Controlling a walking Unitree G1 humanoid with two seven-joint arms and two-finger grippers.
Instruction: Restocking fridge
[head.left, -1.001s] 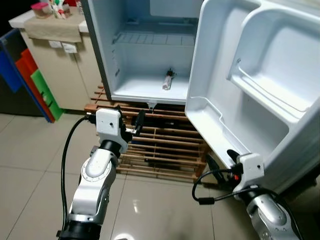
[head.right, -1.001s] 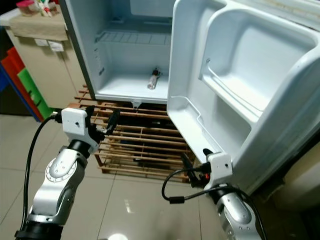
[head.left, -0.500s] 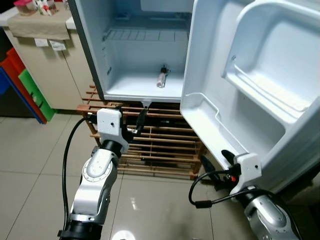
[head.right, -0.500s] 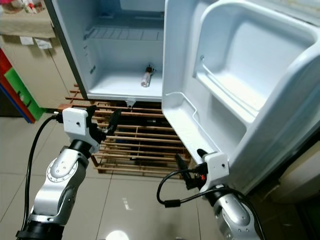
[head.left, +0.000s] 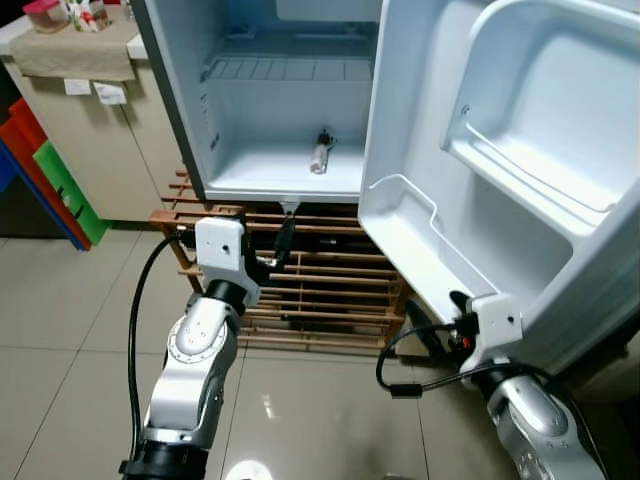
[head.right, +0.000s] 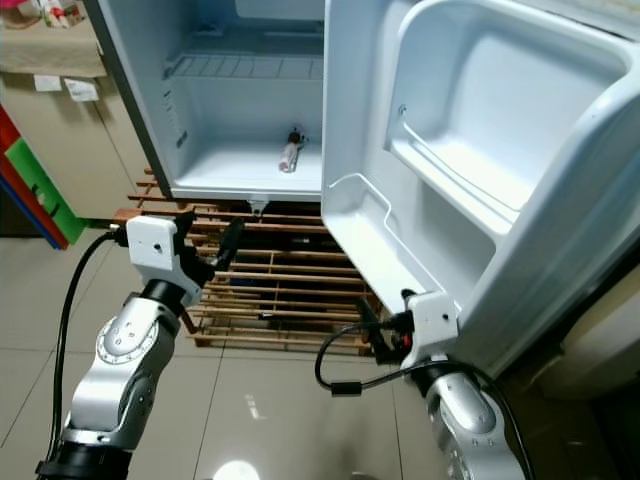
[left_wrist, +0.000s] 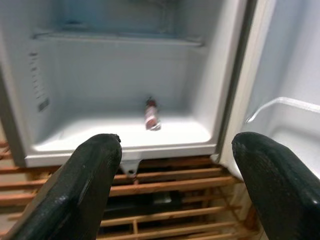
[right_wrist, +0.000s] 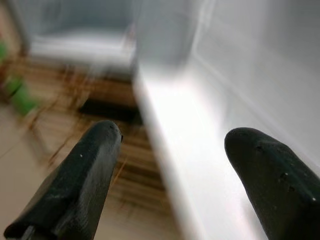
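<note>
Beige cabinet at your far left, with small items on top. Next, your left gripper hangs in front of the wooden rack, fingers spread, holding nothing. The fridge stands open; one small bottle lies on its floor, everything else bare. The door shelves look unfilled. Your right gripper sits just below the door's lower edge, fingers apart, also carrying nothing. Judgement: restocking is barely begun.

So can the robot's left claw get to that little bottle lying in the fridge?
Probably yes. The fridge door is wide open, the left claw is open and pointed at the small bottle on the white fridge floor, with nothing between them.
</note>
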